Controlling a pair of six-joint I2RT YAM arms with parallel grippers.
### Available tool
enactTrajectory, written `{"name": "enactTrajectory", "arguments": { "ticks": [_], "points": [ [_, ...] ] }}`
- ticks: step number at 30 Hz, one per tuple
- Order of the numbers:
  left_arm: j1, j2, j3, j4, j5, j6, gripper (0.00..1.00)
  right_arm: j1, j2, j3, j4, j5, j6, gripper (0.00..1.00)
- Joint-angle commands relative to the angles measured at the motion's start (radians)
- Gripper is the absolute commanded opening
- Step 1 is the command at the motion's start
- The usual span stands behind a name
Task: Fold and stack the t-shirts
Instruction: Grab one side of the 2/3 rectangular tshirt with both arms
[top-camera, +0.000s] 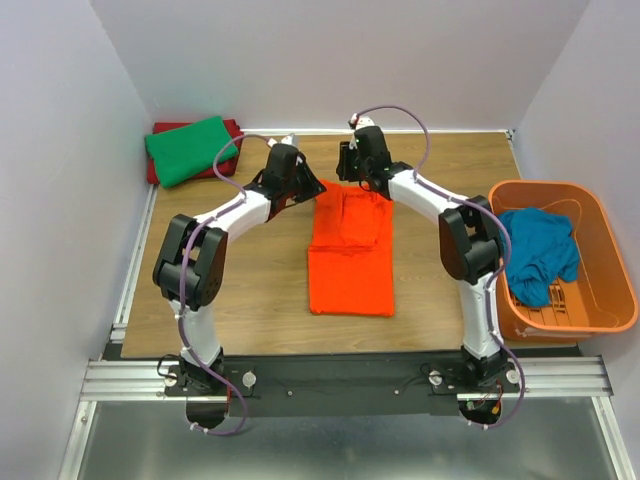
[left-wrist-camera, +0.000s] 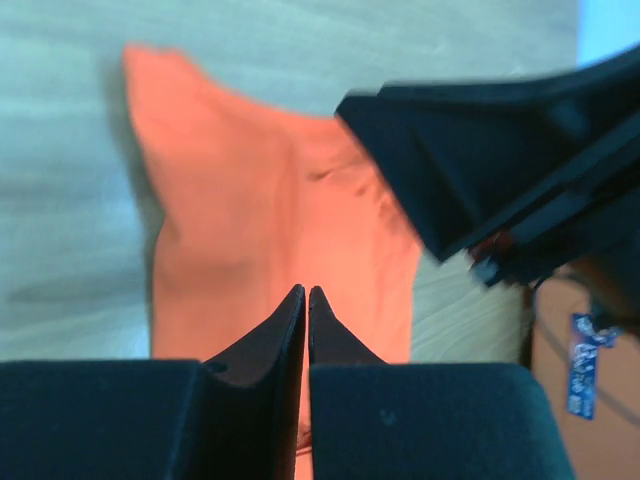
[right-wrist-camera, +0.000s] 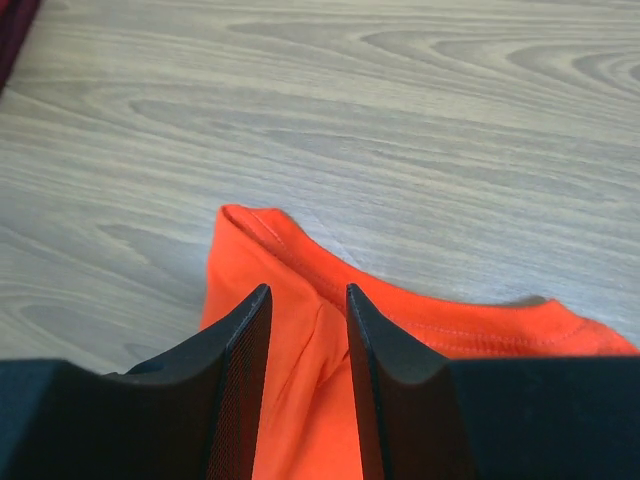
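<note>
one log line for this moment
left gripper shut | right gripper open over orange t-shirt | green t-shirt folded | teal t-shirt in basket

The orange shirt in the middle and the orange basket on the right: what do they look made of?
The orange shirt looks like soft, matte knit cloth: it creases, folds flat and shows a stitched hem. The basket seems to be rigid moulded plastic with a smooth finish: it has an even thick rim and a slotted floor, and it holds its shape.
</note>
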Motion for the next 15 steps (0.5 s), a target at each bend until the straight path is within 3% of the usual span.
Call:
{"name": "enactTrajectory", "arguments": {
  "ticks": [1, 15],
  "points": [
    [0.014, 0.032, 0.077, -0.075, -0.029, 0.041, 0.11, -0.003, -0.082, -0.049, 0.024, 0.037, 0.036, 0.43],
    [0.022, 0.331, 0.287, -0.148, -0.068, 0.084, 0.10, -0.052, -0.309, -0.342, 0.005, 0.094, 0.117, 0.43]
  ]
}}
